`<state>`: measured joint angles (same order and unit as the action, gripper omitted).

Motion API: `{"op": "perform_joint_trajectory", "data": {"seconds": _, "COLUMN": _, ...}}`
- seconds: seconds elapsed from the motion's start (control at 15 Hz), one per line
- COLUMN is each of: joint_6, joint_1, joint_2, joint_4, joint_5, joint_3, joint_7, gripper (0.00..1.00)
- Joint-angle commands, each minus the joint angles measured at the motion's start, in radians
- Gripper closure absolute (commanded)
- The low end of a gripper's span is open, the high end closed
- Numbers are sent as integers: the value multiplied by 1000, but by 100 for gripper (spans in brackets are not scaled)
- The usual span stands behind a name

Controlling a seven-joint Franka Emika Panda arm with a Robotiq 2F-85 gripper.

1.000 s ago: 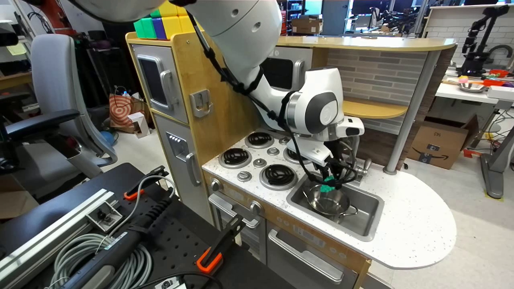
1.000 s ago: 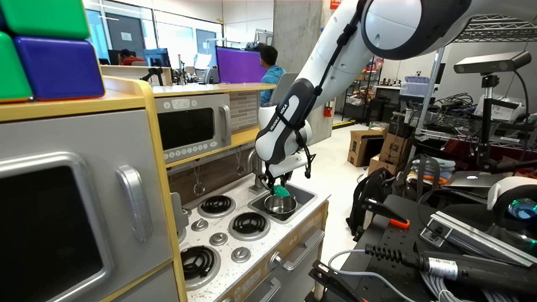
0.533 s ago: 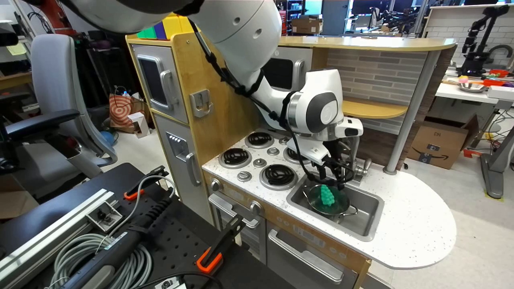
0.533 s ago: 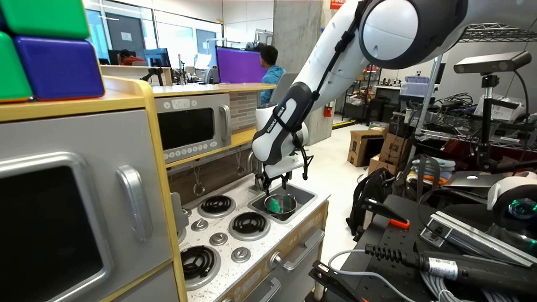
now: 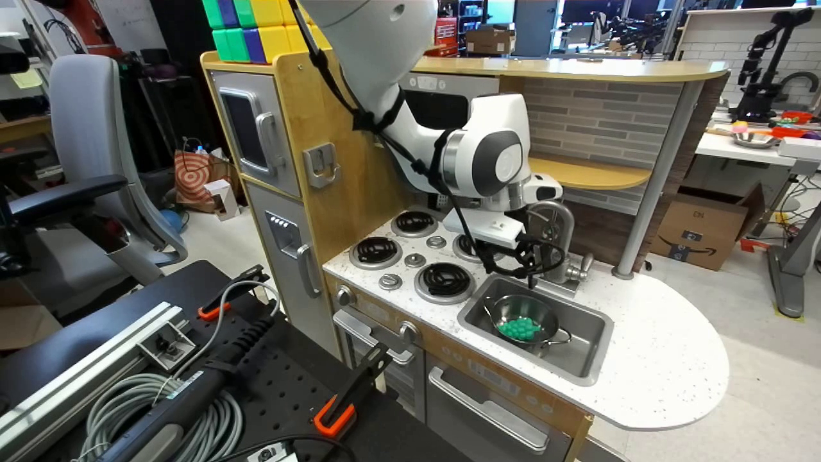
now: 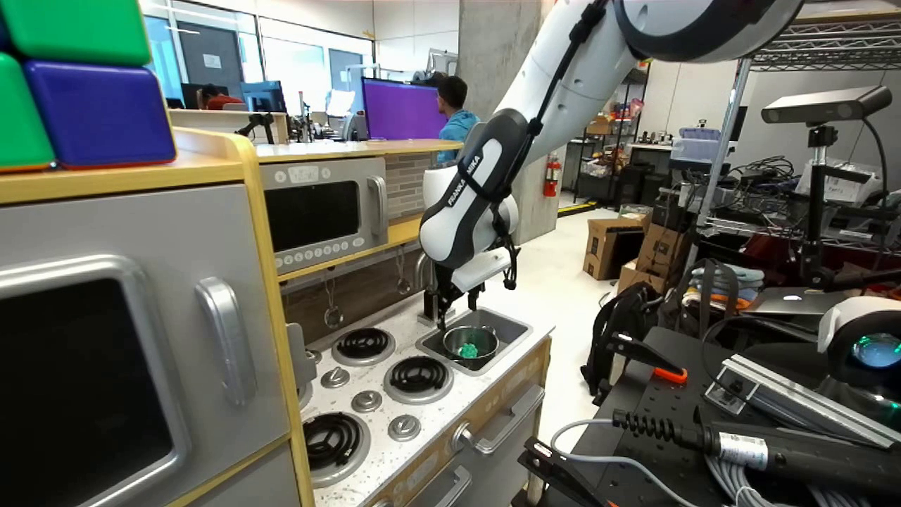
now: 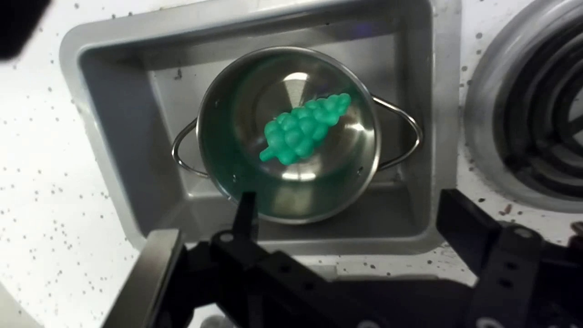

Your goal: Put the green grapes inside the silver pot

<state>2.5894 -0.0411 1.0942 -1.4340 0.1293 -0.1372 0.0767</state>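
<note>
The green grapes (image 7: 303, 130), a bright lumpy toy bunch, lie flat on the bottom of the silver pot (image 7: 291, 205). This round shiny pot with two wire handles stands in the sink; both exterior views also show the green grapes (image 5: 521, 329) inside it. Up above the pot's back edge hangs my gripper (image 6: 457, 315), apart from pot and grapes. In the wrist view the gripper (image 7: 350, 200) has its black fingers spread wide, nothing between them. One finger partly covers the pot's near rim there.
The grey rectangular sink (image 5: 584, 356) surrounds the pot. A curved faucet (image 5: 564, 231) rises behind it, near the gripper and its loose cables. Black stove burners (image 5: 444, 281) sit beside the sink on the speckled counter (image 5: 667, 359). A wooden shelf (image 5: 596, 172) is behind the arm.
The gripper has opened and let go of the grapes, which dropped from its fingers into the pot, at first on end, now flat. The arm has since risen and drawn back from the pot.
</note>
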Motion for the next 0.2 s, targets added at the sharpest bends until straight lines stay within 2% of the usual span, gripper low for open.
{"op": "perform_joint_trajectory", "data": {"seconds": 0.0, "joint_6": 169, "joint_1": -17, "joint_2": -182, "joint_4": -236, "joint_5": 33, "joint_3": 20, "joint_7": -122, "gripper": 0}}
{"op": "perform_joint_trajectory", "data": {"seconds": 0.07, "joint_6": 82, "joint_1": -1, "joint_2": -66, "joint_4": -81, "joint_5": 11, "joint_3": 0, "joint_7": -71, "gripper": 0}}
{"op": "perform_joint_trajectory", "data": {"seconds": 0.13, "joint_6": 111, "joint_1": -3, "joint_2": -99, "joint_4": -120, "joint_5": 14, "joint_3": 1, "joint_7": -89, "gripper": 0}}
